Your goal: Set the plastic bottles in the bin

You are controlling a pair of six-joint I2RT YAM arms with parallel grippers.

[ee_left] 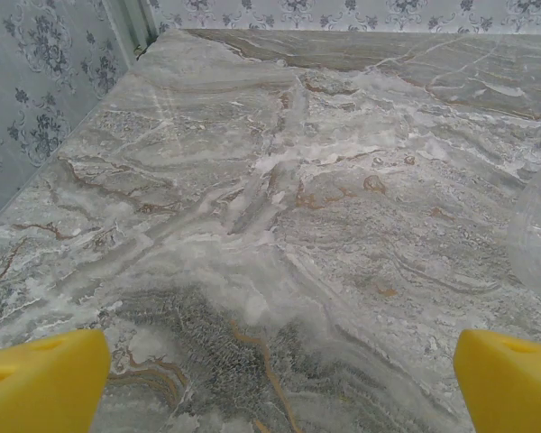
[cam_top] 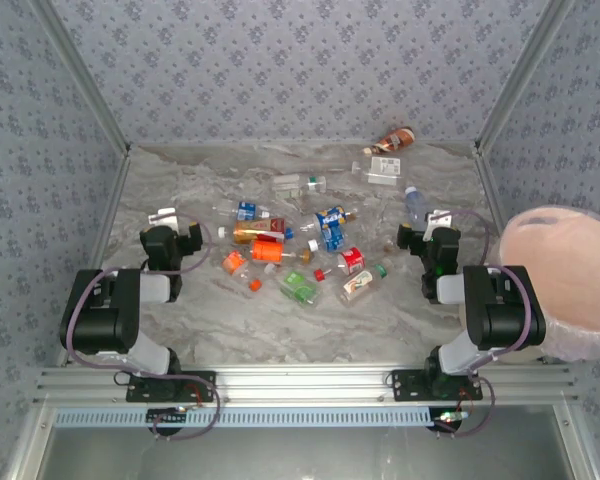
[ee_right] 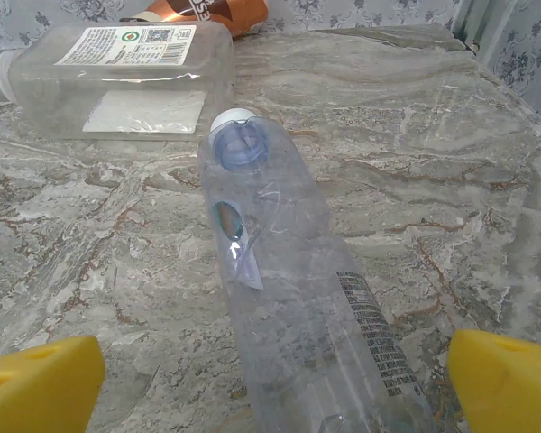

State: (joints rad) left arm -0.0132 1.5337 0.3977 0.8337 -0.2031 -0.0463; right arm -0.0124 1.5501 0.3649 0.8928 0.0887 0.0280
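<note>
Beneath the left gripper and the right gripper, a grey-veined marble table was spread between patterned walls. Just to the right of the right gripper, off the table's edge, the pinkish bin with its whitish liner was placed. The plastic bottles were scattered between the two grippers, lying on their sides, among them an orange-labelled bottle, a blue-labelled bottle, a red-labelled bottle and a green-labelled bottle.

The right gripper was held wide open, and a clear bottle was seen lying between its yellow fingertips, touched by neither, its cap pointing away. Farther ahead of that gripper a flat clear bottle with a white label was laid, and behind that a brown bottle.

The left gripper was likewise spread wide, with bare marble between its fingertips and nothing held.
</note>
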